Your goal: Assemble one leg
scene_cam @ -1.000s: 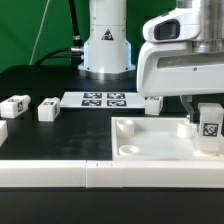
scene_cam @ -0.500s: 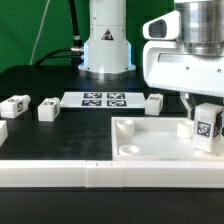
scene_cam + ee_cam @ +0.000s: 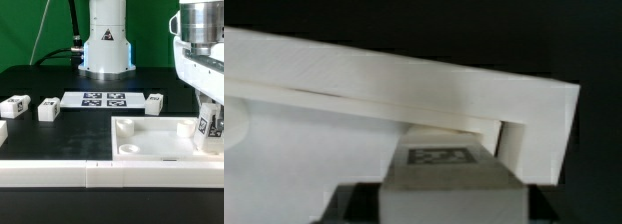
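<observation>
Gripper (image 3: 207, 112) pinches the leg (image 3: 211, 127) at three o'clock in your exterior view. You see a small white block with a black-and-white tag, beside the tabletop's (image 3: 150, 142) corner.

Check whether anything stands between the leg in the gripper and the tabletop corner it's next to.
Nothing visible does. The gripper holds the leg at the tabletop's corner on the exterior view's right. The nearest loose leg lies off the tabletop, clear of it. The socket itself is hidden.
</observation>
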Motion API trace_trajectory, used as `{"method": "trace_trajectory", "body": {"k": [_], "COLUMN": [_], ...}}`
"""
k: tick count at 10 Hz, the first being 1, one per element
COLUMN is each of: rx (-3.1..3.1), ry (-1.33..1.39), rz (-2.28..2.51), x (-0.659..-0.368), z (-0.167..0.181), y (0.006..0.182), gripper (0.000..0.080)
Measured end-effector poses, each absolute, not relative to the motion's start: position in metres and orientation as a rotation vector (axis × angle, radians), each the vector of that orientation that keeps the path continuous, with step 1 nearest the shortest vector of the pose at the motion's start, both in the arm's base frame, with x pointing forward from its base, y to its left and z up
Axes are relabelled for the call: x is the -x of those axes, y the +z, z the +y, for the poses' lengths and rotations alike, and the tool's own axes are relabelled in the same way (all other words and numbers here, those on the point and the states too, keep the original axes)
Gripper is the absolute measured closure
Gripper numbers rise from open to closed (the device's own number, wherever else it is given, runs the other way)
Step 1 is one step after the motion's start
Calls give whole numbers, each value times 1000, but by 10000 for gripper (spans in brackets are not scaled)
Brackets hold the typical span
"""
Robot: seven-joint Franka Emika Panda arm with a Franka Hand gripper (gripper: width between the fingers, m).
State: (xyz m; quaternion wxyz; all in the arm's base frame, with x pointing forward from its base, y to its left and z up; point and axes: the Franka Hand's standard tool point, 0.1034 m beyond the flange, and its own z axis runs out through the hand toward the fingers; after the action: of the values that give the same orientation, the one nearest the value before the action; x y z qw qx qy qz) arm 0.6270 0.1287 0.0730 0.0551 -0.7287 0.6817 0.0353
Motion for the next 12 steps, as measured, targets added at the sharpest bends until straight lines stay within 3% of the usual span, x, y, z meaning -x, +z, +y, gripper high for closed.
{"method": "trace_trajectory", "body": {"k": [1, 2, 3, 5, 12], "rx": [2140, 2165, 2217, 2327, 3003], "ry": [116, 114, 112, 105, 7], "rz": [2145, 2118, 2062, 1932, 597], "x": [-627, -627, -627, -627, -637], "z": [130, 130, 130, 131, 125], "y": [73, 73, 73, 74, 75], "gripper": [505, 430, 430, 180, 151]}}
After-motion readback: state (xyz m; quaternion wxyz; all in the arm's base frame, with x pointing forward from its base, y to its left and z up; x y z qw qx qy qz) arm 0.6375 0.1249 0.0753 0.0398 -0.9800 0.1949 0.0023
